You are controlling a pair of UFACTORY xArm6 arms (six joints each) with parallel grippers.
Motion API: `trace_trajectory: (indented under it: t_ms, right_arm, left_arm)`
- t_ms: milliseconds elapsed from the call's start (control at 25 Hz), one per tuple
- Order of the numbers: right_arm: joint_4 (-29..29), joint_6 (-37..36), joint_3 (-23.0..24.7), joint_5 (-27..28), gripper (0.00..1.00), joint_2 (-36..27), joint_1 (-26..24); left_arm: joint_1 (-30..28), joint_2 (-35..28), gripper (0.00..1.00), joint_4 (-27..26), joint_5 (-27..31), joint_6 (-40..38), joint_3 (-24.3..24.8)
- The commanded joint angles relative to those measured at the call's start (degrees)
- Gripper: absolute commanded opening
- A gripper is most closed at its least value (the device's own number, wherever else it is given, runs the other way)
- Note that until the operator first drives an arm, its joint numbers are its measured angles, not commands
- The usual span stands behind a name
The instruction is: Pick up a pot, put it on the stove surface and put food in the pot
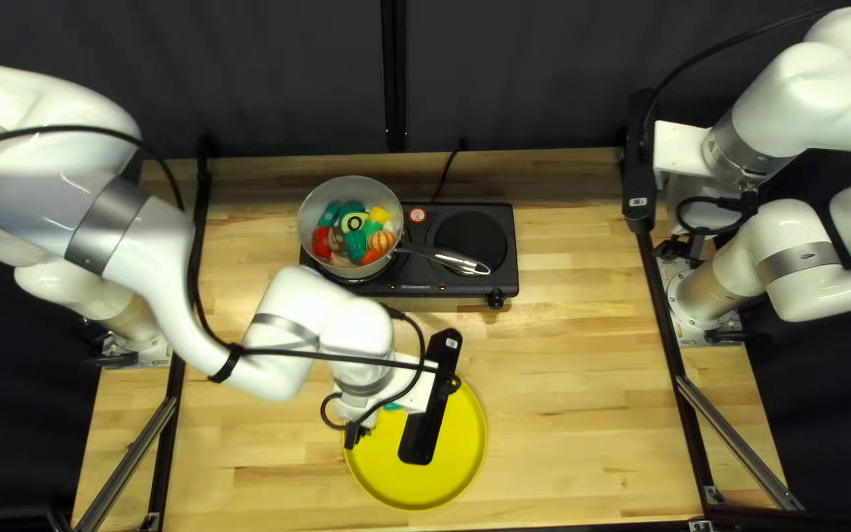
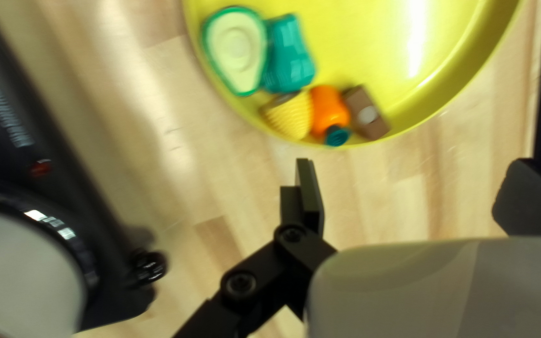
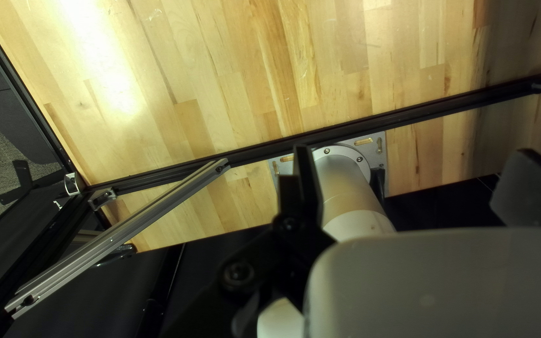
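My left gripper (image 1: 430, 399) hangs over the yellow plate (image 1: 470, 453), its fingertips hidden from above. In the left wrist view the gripper (image 2: 414, 164) is open with nothing between its fingers. Ahead, on the plate, lie a halved avocado (image 2: 236, 53), a teal piece (image 2: 289, 56), yellow corn (image 2: 290, 116), an orange piece (image 2: 329, 111) and a brown piece (image 2: 365, 114). The pot (image 1: 312, 225) rests on the stove's (image 1: 425, 286) left burner, holding several toy foods (image 1: 355, 223). My right gripper (image 1: 639, 163) is raised at the table's right; the right wrist view shows the gripper (image 3: 412, 153) open and empty.
The pot's handle (image 1: 460, 261) points right across the stove, beside the bare right burner (image 1: 471, 244). Black frame rails (image 1: 664, 305) run along the table's sides. My left forearm crosses the table in front of the stove. A dark curtain (image 1: 248, 74) hangs behind.
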Motion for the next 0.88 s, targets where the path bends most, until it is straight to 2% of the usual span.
trace_trajectory:
  t_ms: [40,200,400,480,600,880]
  right_arm:
    - [0.0,0.0,0.0,0.0,1.0,0.0,0.0]
    - [0.0,0.0,0.0,0.0,1.0,0.0,0.0]
    - [0.0,0.0,0.0,0.0,1.0,0.0,0.0]
    - [0.0,0.0,0.0,0.0,1.0,0.0,0.0]
    - [0.0,0.0,0.0,0.0,1.0,0.0,0.0]
    - [0.0,0.0,0.0,0.0,1.0,0.0,0.0]
  left_arm:
    - [0.0,0.0,1.0,-0.01,-0.03,-0.03,0.01]
    - [2.43,11.72,1.0,0.97,4.11,3.81,-9.53]
    - [3.35,18.48,1.0,2.43,3.81,5.25,-14.44]
    - [3.44,19.22,1.0,2.14,1.94,7.06,-14.22]
    - [3.77,15.25,1.0,0.87,-4.15,10.12,-7.69]
    - [3.77,15.25,1.0,0.87,-4.15,10.12,-7.69]
